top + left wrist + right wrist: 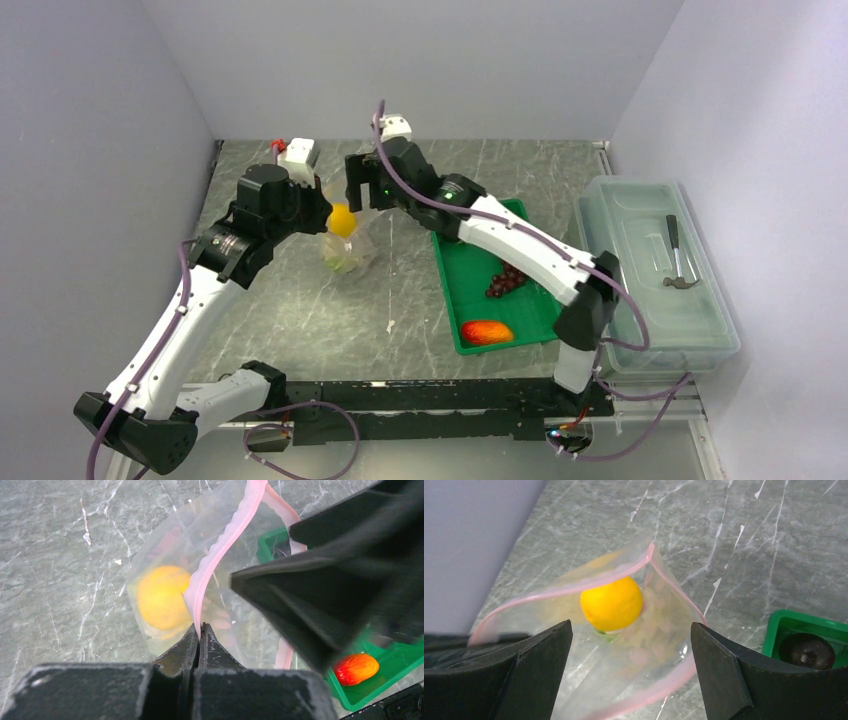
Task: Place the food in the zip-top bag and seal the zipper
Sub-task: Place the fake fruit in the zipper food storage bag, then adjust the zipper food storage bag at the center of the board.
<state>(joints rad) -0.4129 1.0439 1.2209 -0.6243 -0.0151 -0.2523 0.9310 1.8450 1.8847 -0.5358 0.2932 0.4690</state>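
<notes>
Bench (300,320) of grey veined stone fills the top view. The zip-top bag (352,255) stands on it left of centre, lifted at its mouth between the two arms. The bag is clear and crinkly. Through its wall the yellow lemon (342,220) shows near the top, with pale green-white lettuce (343,263) under it. Just right of the bag lies the green tray (470,265), holding the dark red-purple grape bunch (506,282) and, at its near end, the red-orange fruit (487,332). At the far right sits a clear lidded box (650,310) with a grey hammer (678,255).

In the left wrist view, the left jaws are clenched on the zipper (222,547), pinching the pale pink strip at their tips. From there the strip runs up and away in a wavy line. The lemon (161,597) sits behind the clear plastic, just left of the strip. A dark finger of the right jaws crosses above the bag's mouth.

In the right wrist view, the right jaws are released and spread wide, grasping nothing, one finger at each side of the bag's mouth. The mouth gapes open, its pink strip forming a loop. The lemon (611,604) rests inside, round and bright, with a green scrap of lettuce beneath it. A small dark round fruit (806,650) sits in a corner of the tray at the right.
</notes>
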